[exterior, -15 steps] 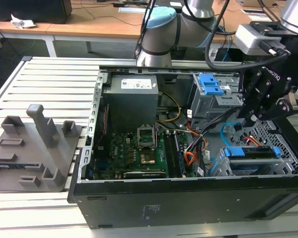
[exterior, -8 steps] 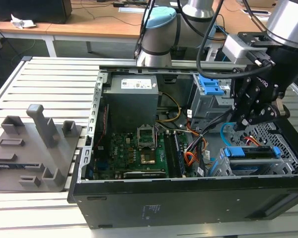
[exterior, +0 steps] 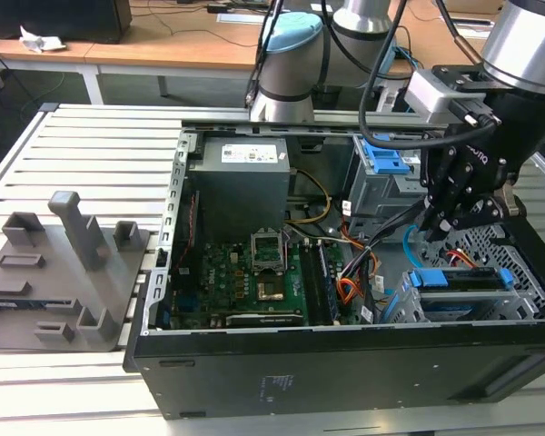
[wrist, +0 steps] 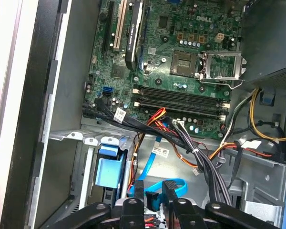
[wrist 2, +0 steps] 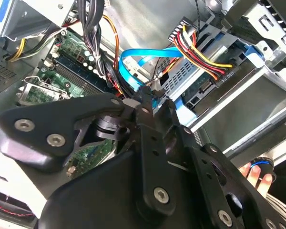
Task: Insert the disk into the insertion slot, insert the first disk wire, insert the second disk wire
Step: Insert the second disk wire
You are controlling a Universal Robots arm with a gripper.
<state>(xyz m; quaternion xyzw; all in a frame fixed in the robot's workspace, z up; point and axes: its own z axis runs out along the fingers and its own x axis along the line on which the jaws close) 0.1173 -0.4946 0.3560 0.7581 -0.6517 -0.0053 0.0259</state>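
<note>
The disk [exterior: 459, 280], in its bright blue carrier, lies inside the insertion slot [exterior: 523, 272], a low perforated bay at the case's corner on the exterior view's right. A black connector [wrist 2: 224, 76] with red, yellow and black wires sits against the disk's edge. My gripper [exterior: 433, 227] hangs just above the bay. In both wrist views its fingers [wrist: 138, 193] are part open around the end of a flat blue wire [wrist 2: 133, 55], a short way from the carrier [wrist 2: 187, 106]. The blue wire [wrist: 174, 183] loops between the fingers, and its connector is mostly hidden by them.
The green motherboard [exterior: 254, 272] and grey power supply [exterior: 245, 173] fill the case's left part. A taller grey cage with blue latches [exterior: 386, 168] stands behind the bay. Black cable bundles [wrist: 190, 148] cross beside the gripper. A grey fixture plate [exterior: 64, 272] lies outside. Fingers of a person's hand [wrist 2: 256, 175] show.
</note>
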